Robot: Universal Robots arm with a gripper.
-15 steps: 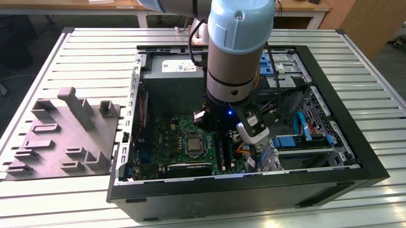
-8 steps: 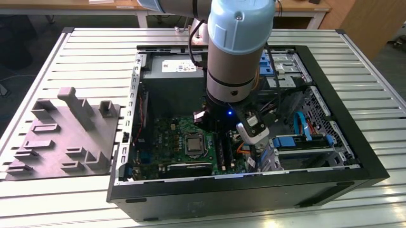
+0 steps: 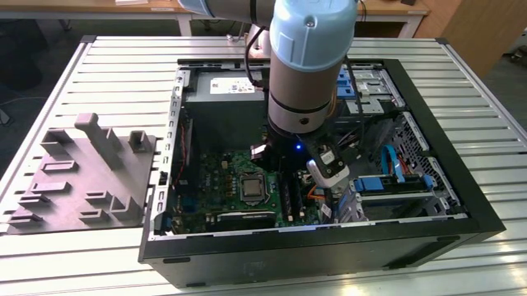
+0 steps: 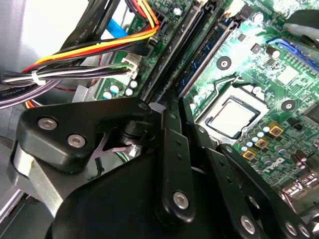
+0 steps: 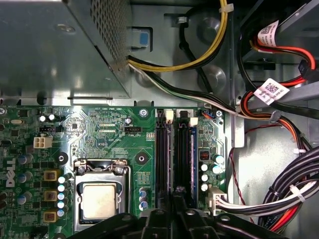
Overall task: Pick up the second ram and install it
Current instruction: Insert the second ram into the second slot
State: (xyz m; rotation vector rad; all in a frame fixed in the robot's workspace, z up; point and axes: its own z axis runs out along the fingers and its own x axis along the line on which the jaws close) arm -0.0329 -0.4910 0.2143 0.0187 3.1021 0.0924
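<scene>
My gripper [image 5: 175, 203] is down inside the open computer case [image 3: 428, 237], over the two long black memory slots [image 5: 162, 154] beside the processor socket [image 5: 99, 199]. Its black fingers [image 4: 172, 149] stand close together around the middle of the second ram [image 4: 207, 59], a thin dark stick with a bluish sheen. The stick stands on edge along the slot farther from the socket [image 5: 189, 154]. How deep it sits in that slot I cannot tell. In the exterior view the arm's wrist [image 3: 300, 92] hangs over the middle of the case.
A grey moulded tray [image 3: 82, 179] with upright posts lies on the slatted table at the exterior view's left. Bundles of coloured cables [image 5: 279, 199] run close by the slots. The power supply box [image 5: 55, 50] and the drive cage [image 3: 395, 185] close in the space inside the case.
</scene>
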